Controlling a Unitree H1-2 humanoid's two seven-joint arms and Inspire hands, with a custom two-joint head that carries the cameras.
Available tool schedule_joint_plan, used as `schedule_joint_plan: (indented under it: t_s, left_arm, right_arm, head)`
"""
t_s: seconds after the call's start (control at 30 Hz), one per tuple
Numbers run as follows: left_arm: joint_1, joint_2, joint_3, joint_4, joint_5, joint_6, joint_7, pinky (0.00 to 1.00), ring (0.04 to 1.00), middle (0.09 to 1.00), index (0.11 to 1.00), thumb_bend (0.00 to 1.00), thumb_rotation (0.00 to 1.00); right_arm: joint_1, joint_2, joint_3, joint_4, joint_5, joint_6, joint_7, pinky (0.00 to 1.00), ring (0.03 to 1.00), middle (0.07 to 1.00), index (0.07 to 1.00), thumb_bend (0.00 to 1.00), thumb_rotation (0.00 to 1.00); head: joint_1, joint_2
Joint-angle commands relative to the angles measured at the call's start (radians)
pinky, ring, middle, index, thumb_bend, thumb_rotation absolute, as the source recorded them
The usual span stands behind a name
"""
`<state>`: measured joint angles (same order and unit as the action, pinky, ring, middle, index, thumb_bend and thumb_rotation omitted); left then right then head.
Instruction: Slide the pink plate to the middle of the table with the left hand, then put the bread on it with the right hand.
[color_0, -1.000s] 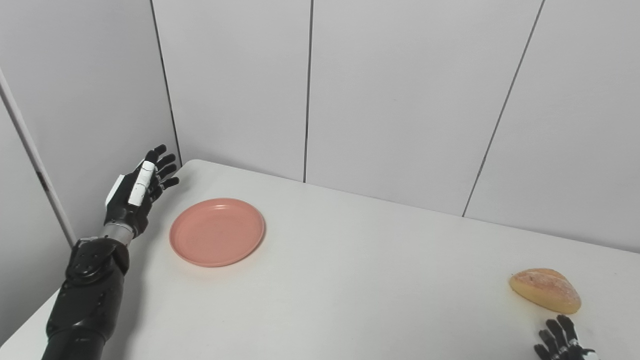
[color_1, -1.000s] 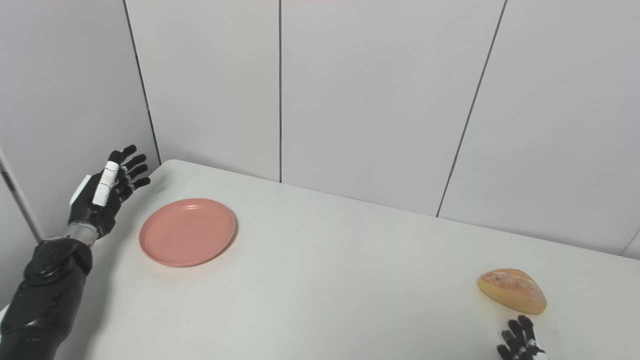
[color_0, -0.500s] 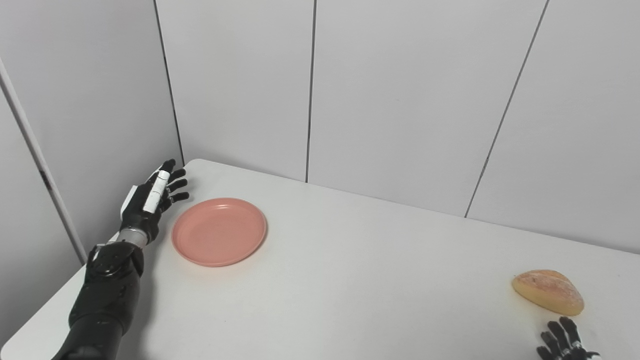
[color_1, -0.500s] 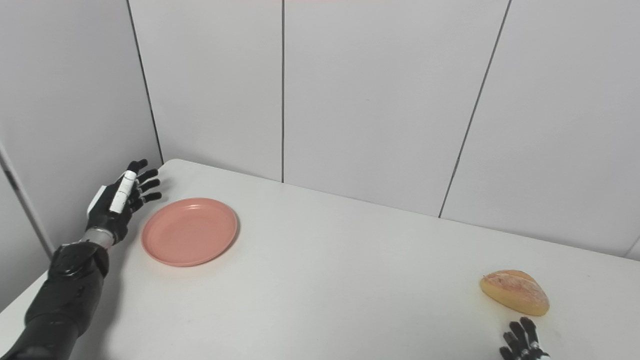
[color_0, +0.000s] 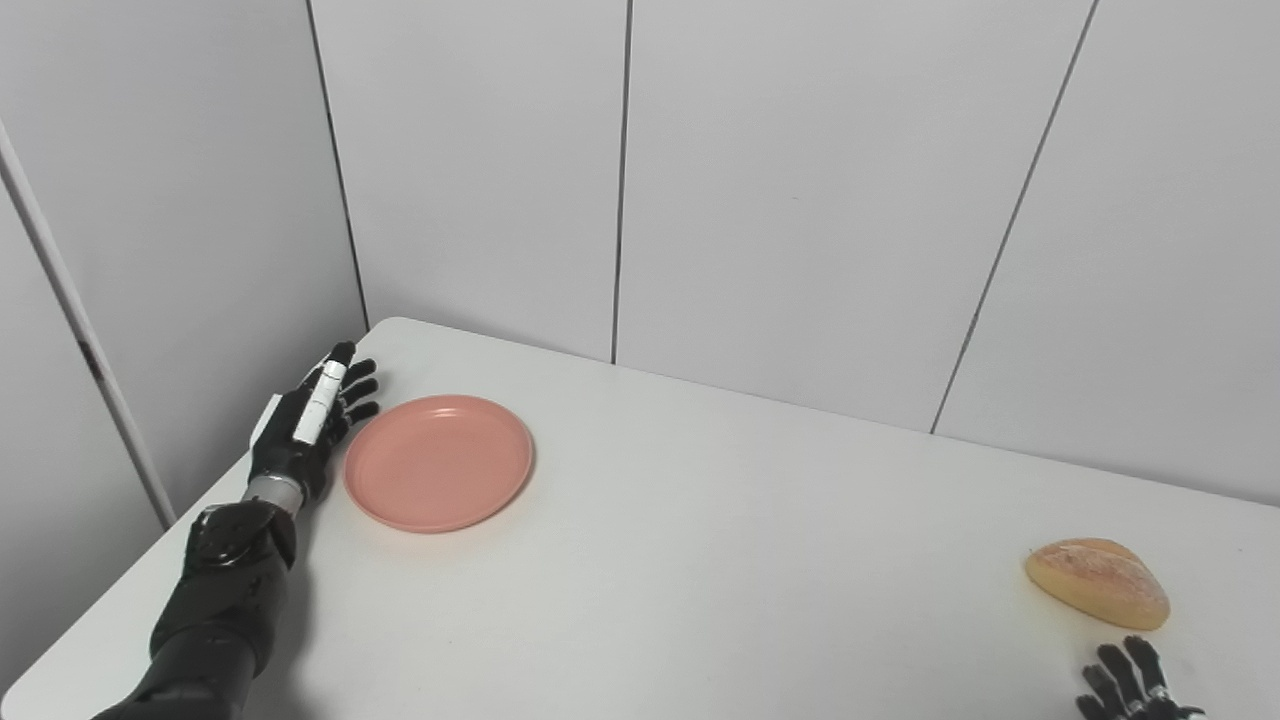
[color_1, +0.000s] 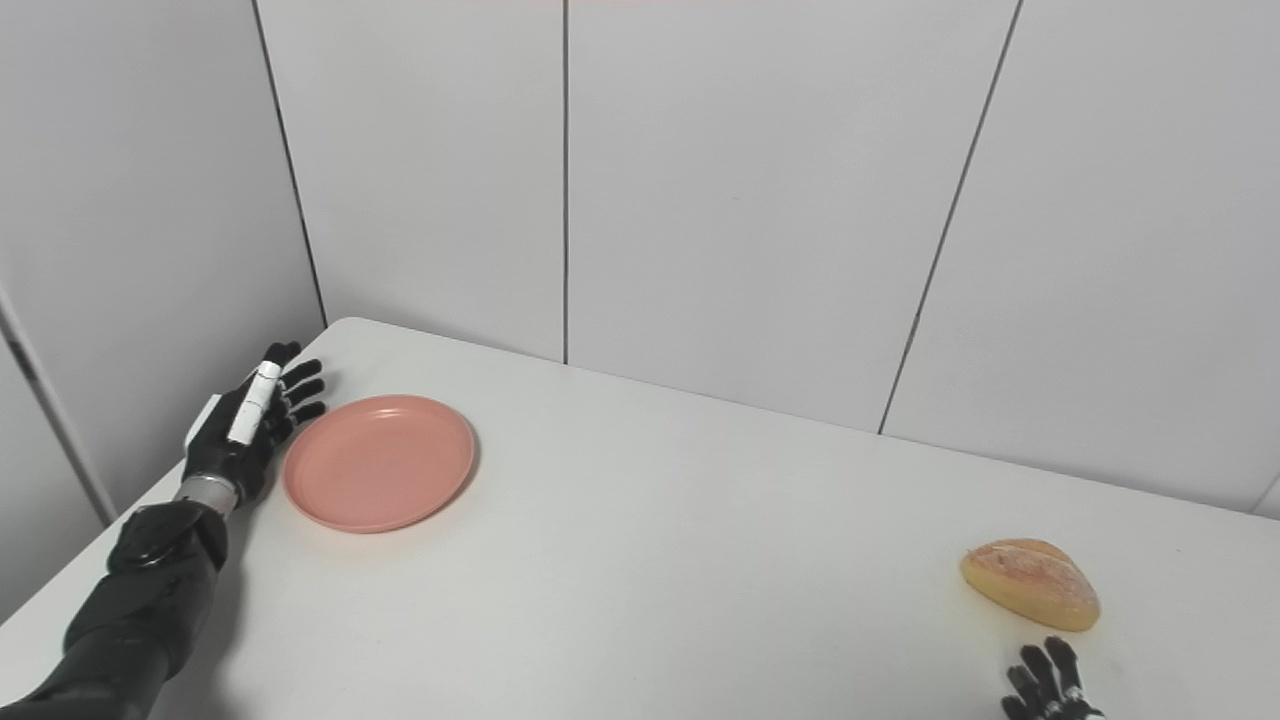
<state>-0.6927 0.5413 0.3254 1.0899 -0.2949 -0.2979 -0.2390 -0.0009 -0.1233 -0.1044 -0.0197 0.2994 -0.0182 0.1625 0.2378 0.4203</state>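
A round pink plate (color_0: 438, 461) lies on the white table (color_0: 700, 560) near its far left corner. My left hand (color_0: 312, 425) is open, fingers spread and pointing away, low beside the plate's left rim with a small gap. A golden bread loaf (color_0: 1097, 582) rests at the right side of the table. Only the spread fingertips of my right hand (color_0: 1135, 682) show at the bottom edge, just in front of the bread, holding nothing.
Grey wall panels (color_0: 800, 200) close the table's far side and left side. The table's left edge (color_0: 120, 610) runs right beside my left forearm. Bare tabletop lies between plate and bread.
My left hand has come down and moved right, closer to the plate's left rim. Plate and bread lie where they were. The right hand has hardly moved.
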Motion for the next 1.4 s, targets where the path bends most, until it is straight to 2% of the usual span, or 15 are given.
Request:
schedule_joint_plan:
  t_s: [0.0, 0.17, 0.27, 0.3, 0.33, 0.77, 0.97, 1.1, 1.37]
  left_arm:
    - [-0.053, 0.021, -0.004, -0.006, -0.004, -0.033, -0.019, 0.83, 0.891, 0.874, 0.912, 0.92, 0.78]
    - [-0.060, 0.023, -0.011, 0.026, 0.003, -0.044, -0.019, 0.84, 0.884, 0.868, 0.911, 0.92, 0.77]
    - [-0.063, 0.022, -0.021, 0.040, 0.012, -0.057, -0.015, 0.75, 0.842, 0.837, 0.892, 0.97, 0.78]
    - [-0.060, 0.020, -0.022, 0.038, 0.004, -0.055, -0.033, 0.75, 0.845, 0.839, 0.897, 0.97, 0.78]
    - [-0.058, 0.018, -0.023, 0.036, -0.002, -0.053, -0.046, 0.78, 0.872, 0.854, 0.914, 0.96, 0.79]
    - [-0.029, -0.006, -0.063, 0.072, 0.008, -0.081, -0.083, 0.86, 0.890, 0.874, 0.923, 0.92, 0.82]
    - [-0.037, -0.007, -0.074, 0.113, 0.012, -0.102, -0.097, 0.80, 0.881, 0.874, 0.900, 0.96, 0.81]
    - [-0.031, -0.006, -0.084, 0.101, 0.005, -0.109, -0.138, 0.83, 0.892, 0.888, 0.906, 0.97, 0.81]
    - [-0.012, -0.013, -0.094, 0.038, 0.002, -0.071, -0.145, 0.86, 0.918, 0.910, 0.943, 0.99, 0.82]
  right_arm:
    - [0.046, -0.007, 0.000, 0.015, 0.004, 0.046, 0.004, 1.00, 0.976, 0.966, 0.998, 0.81, 1.00]
    - [0.050, -0.010, 0.002, 0.003, -0.001, 0.055, -0.001, 1.00, 0.968, 0.961, 0.993, 0.81, 1.00]
    - [0.051, -0.010, 0.002, 0.001, 0.000, 0.057, 0.000, 1.00, 0.963, 0.957, 0.992, 0.80, 1.00]
    - [0.051, -0.010, 0.003, -0.001, -0.003, 0.059, -0.002, 1.00, 0.961, 0.955, 0.991, 0.80, 1.00]
    - [0.051, -0.010, 0.003, -0.002, -0.005, 0.060, -0.004, 0.99, 0.961, 0.956, 0.992, 0.80, 1.00]
    - [0.059, -0.007, 0.009, -0.032, -0.004, 0.074, -0.007, 0.98, 0.949, 0.953, 0.992, 0.78, 1.00]
    - [0.062, -0.005, 0.011, -0.043, 0.000, 0.079, -0.007, 0.98, 0.946, 0.952, 0.997, 0.77, 1.00]
    - [0.063, -0.003, 0.015, -0.051, -0.007, 0.084, -0.012, 0.98, 0.940, 0.948, 0.997, 0.77, 1.00]
    - [0.065, -0.003, 0.025, -0.062, -0.019, 0.085, -0.023, 0.96, 0.928, 0.937, 0.996, 0.76, 1.00]
  head:
    - [-0.001, 0.001]
    - [-0.001, 0.005]
    - [-0.001, 0.006]
    - [-0.002, 0.006]
    - [-0.002, 0.006]
    - [-0.009, 0.012]
    - [-0.014, 0.013]
    - [-0.018, 0.015]
    - [-0.027, 0.016]
